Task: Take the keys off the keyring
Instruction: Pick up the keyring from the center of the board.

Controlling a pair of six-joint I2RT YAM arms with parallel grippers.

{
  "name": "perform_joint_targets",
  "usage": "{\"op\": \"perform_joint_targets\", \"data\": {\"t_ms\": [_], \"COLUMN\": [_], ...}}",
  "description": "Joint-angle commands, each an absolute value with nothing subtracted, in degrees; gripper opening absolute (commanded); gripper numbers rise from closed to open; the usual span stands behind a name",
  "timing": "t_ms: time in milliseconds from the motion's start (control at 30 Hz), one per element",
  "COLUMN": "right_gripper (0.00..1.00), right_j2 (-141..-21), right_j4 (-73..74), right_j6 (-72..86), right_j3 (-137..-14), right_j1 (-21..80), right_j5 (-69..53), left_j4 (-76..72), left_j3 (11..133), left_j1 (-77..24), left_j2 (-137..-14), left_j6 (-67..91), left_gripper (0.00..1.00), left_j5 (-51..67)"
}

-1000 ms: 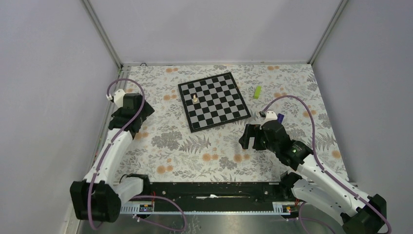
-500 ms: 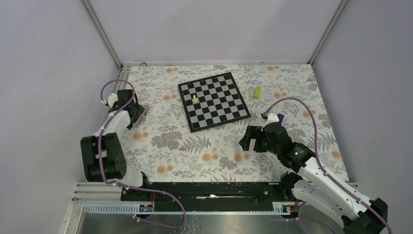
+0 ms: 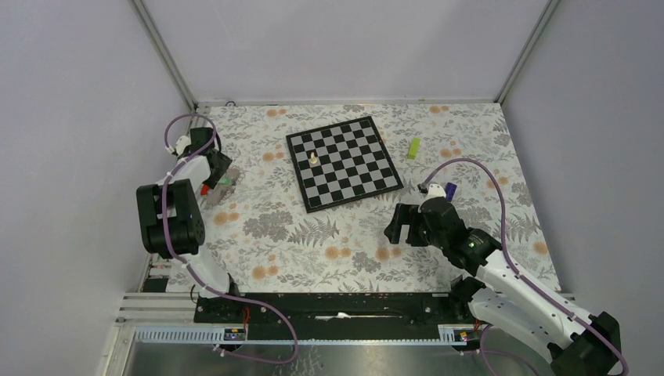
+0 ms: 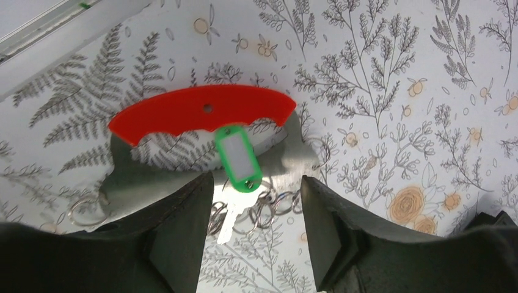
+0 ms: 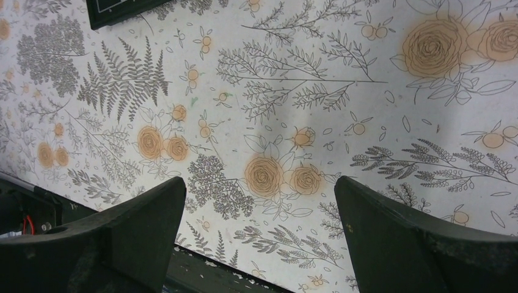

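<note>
The keyring (image 4: 278, 206) is a short chain of thin silvery rings on the floral cloth, with the red wavy-edged handle of a flat metal tool beyond it. A silvery key (image 4: 228, 221) with a green plastic label (image 4: 238, 157) lies in the rings. One more loose ring (image 4: 82, 211) lies to the left. My left gripper (image 4: 255, 183) is open, just above them, one finger on each side of the key. In the top view it (image 3: 220, 175) is at the far left, with red and green specks (image 3: 206, 189) beside it. My right gripper (image 3: 398, 224) is open and empty, over bare cloth (image 5: 259, 183).
A black-and-white chessboard (image 3: 368, 176) with one small pale piece (image 3: 314, 157) lies at the back centre. A lime-green block (image 3: 413, 147) and a purple block (image 3: 450, 189) lie to its right. The left wall is close to the left gripper. The table's front rail (image 5: 201, 268) lies along the front edge of the cloth.
The left arm has lowered its gripper toward the table, so the red handle and green label now show. The right gripper has barely moved.
</note>
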State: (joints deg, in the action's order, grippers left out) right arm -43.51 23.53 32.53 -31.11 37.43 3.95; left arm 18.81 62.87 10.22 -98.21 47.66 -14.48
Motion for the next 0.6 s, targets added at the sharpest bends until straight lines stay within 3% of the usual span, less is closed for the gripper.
{"op": "perform_joint_targets", "data": {"t_ms": [0, 200, 367, 567], "right_gripper": [1.0, 1.0, 1.0, 1.0], "right_j2": [-44.35, -46.17, -46.8, -46.8], "right_j4": [21.26, 20.13, 20.09, 19.46], "right_j6": [34.45, 34.55, 34.7, 35.37], "right_j3": [-30.06, -29.76, -30.05, -29.43], "right_j1": [37.58, 37.61, 37.59, 37.59], "right_j5": [4.45, 4.2, 3.77, 3.35], "left_j4": [20.6, 22.38, 23.06, 25.43], "left_j3": [68.58, 70.68, 71.49, 72.51], "left_j1": [10.75, 10.83, 10.77, 10.77], "left_j2": [-101.9, -103.91, -105.22, -106.41], "left_j6": [49.55, 50.78, 50.36, 50.89], "left_gripper": [0.58, 0.56, 0.46, 0.45], "left_j5": [-13.21, -12.57, -12.16, -12.4]}}
